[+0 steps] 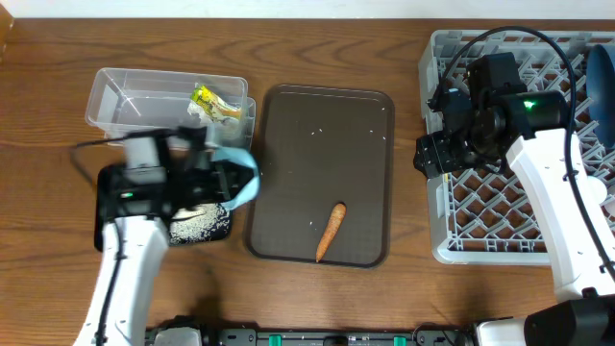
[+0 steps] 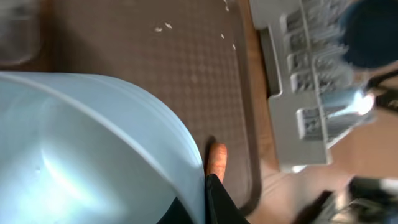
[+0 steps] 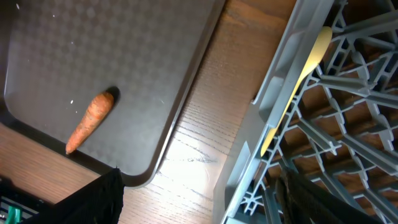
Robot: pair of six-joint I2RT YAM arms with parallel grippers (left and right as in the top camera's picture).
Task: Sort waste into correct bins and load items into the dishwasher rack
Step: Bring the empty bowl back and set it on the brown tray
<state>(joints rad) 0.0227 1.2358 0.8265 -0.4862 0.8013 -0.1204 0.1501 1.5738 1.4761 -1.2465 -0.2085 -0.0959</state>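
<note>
Quick tally: one orange carrot [image 1: 331, 231], one dark brown tray [image 1: 288, 125], one grey rack [image 1: 480, 221]. Bins, that's two: one clear tub [image 1: 125, 96], one black bin [image 1: 228, 232]. One yellow-green wrapper [image 1: 213, 101], one light-blue cup [image 1: 242, 181], one blue plate [image 1: 602, 82], one pale yellow spoon [image 3: 298, 81]. One heap of rice [image 1: 195, 226], plus scattered grains [image 1: 312, 133] too small to number.

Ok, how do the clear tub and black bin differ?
The clear tub is see-through and holds the yellow-green wrapper; the black bin is opaque and holds white rice. The tub is in plain view; the left arm covers much of the bin. Both sit left of the brown tray.
</note>
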